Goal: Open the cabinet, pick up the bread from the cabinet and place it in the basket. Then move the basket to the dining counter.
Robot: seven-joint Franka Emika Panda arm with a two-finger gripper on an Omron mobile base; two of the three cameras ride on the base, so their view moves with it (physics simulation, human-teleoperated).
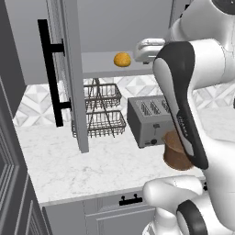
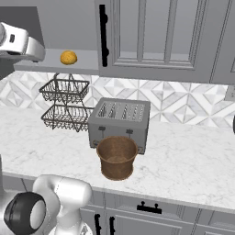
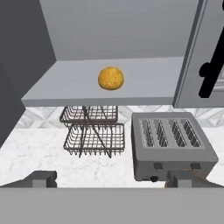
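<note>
Gripping was judged best across the bread roll's [image 3: 110, 78] soft, light, squashable sides; it sat upper centre on the open cabinet's shelf [image 3: 144, 83]. Gripper [image 3: 111, 178] was fully open, empty.

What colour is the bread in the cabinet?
Golden orange-yellow bread; the hand view shows it best.

bread [image 3: 110, 78] on cabinet [image 3: 109, 83] shelf | basket [image 2: 117, 157] before toaster [image 2: 120, 123]

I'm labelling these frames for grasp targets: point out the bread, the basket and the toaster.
bread [image 3: 110, 78], hand view, middle of its front.
basket [image 2: 117, 157], right base view, front of its woven wall.
toaster [image 2: 118, 125], right base view, its front panel.
</note>
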